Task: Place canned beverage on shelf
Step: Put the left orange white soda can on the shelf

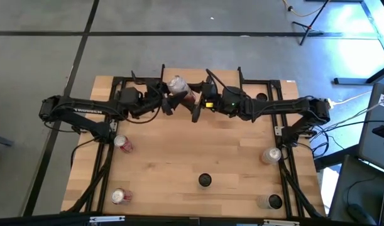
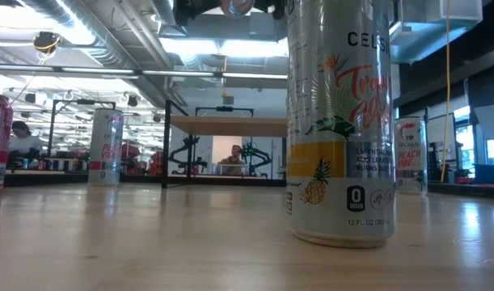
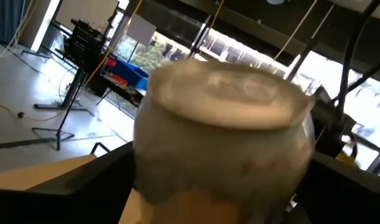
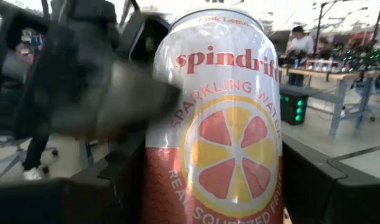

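Note:
A white and red "spindrift" can [image 4: 221,118] is held high over the far middle of the table [image 1: 179,157]. Its silver top shows in the high view [image 1: 177,83] and its underside at the upper edge of the low view [image 2: 234,6]. My right gripper [image 1: 197,108] is shut on it. My left gripper [image 1: 171,100] has one finger on either side of the can's upper part [image 3: 227,118] and looks open; I cannot tell whether it touches. The shelf [image 2: 226,125], a light board on black legs, stands at the far edge, well below the can. My right gripper pinches the can's lower body [image 4: 158,186] between its two fingers [image 4: 115,186], one on each side. It comes roughly level from the table's right side. The can is lifted clear of the table and shelf, its label facing the wrist camera.
Two red cans [image 1: 123,144] [image 1: 120,196] stand at the left. Two silver cans [image 1: 271,155] [image 1: 270,201] stand at the right. A Celsius can [image 2: 339,121] stands near the front middle [image 1: 205,181]. A person [image 2: 233,159] sits beyond the table.

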